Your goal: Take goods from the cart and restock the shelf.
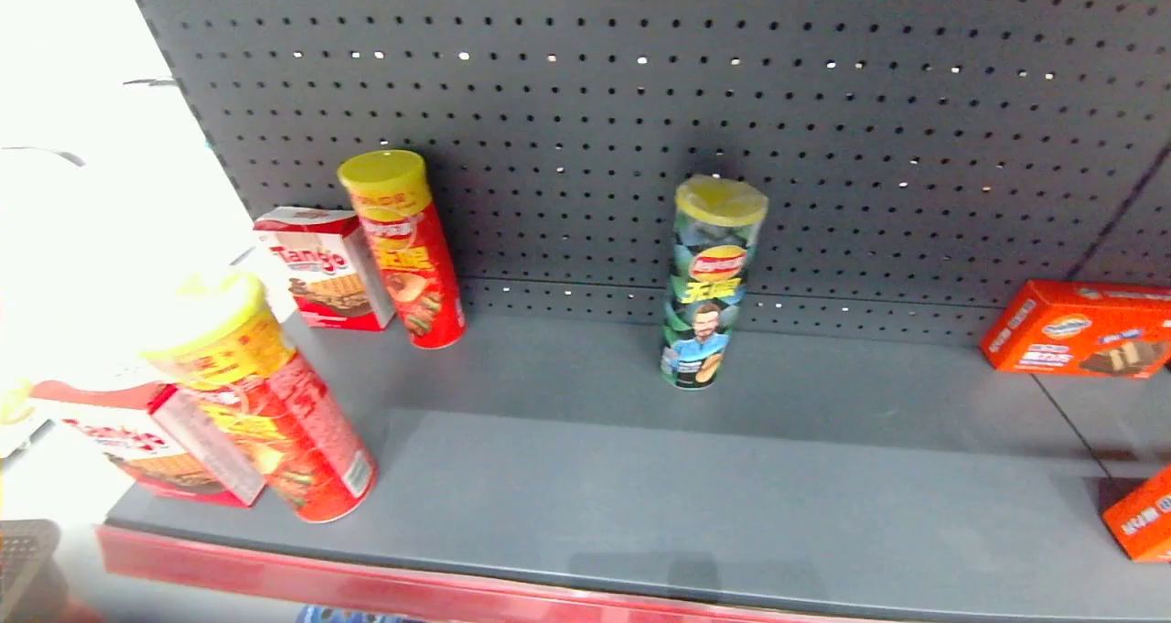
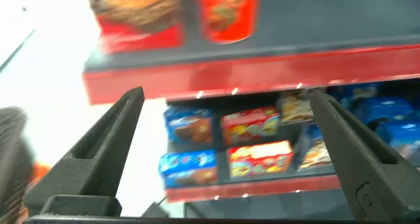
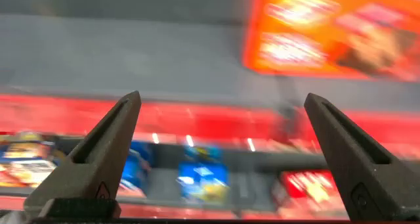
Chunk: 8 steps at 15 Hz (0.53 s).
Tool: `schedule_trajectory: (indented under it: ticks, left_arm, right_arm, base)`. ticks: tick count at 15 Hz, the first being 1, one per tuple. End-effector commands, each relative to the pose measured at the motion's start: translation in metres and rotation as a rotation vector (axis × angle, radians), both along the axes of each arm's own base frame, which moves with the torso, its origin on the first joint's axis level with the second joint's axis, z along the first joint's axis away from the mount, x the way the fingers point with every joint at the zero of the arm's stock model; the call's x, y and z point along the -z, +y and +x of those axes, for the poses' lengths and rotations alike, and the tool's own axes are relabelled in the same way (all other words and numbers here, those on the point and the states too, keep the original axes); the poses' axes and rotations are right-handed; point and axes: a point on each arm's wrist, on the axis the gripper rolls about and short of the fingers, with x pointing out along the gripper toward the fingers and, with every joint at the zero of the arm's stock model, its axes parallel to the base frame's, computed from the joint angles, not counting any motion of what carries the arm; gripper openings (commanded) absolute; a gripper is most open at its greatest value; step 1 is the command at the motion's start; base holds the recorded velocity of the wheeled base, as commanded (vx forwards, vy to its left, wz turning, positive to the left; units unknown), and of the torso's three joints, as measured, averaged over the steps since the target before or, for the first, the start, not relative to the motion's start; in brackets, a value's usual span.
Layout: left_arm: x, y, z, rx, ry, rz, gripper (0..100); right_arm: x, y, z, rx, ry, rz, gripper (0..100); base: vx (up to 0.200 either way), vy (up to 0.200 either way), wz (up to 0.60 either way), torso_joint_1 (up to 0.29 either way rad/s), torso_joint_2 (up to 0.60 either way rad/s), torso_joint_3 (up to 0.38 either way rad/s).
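Left hand (image 2: pixel 226 94) wide, empty | right hand (image 3: pixel 223 98) wide, empty | lower-shelf boxes (image 2: pixel 252 127) | green can (image 1: pixel 712 284) upright

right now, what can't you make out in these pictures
Head view: orange box at the lower right, cut off by the edge.
Head view: front wafer box at the left, washed out by glare.
Left wrist view: lower-shelf packs, blurred, kind unclear.

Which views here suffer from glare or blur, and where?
Head view: glare blows out the left edge, washing over the front red chip can and wafer box; the green chip can is crisp, shadowing the pegboard. Left wrist view: lower-shelf snack boxes smeared. Right wrist view: heaviest blur, orange box smeared.
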Motion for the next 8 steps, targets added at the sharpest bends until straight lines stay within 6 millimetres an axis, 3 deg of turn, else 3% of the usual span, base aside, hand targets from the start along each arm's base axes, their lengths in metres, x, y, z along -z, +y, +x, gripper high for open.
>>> schedule_trajectory:
  ticks: [1, 8]
  left_arm:
    - [-0.0001, 0.0000, 0.0001, 0.000, 0.001, -0.001, 100]
    - [-0.0001, 0.0000, 0.0001, 0.002, 0.000, 0.002, 100]
  right_arm:
    - [-0.0001, 0.0000, 0.0001, -0.001, 0.001, 0.000, 100]
    - [-0.0001, 0.0000, 0.0001, -0.001, 0.001, 0.000, 100]
  base:
    - [0.000, 0.000, 0.60, 0.007, 0.00, 0.002]
    - [0.000, 0.000, 0.60, 0.004, 0.00, 0.004]
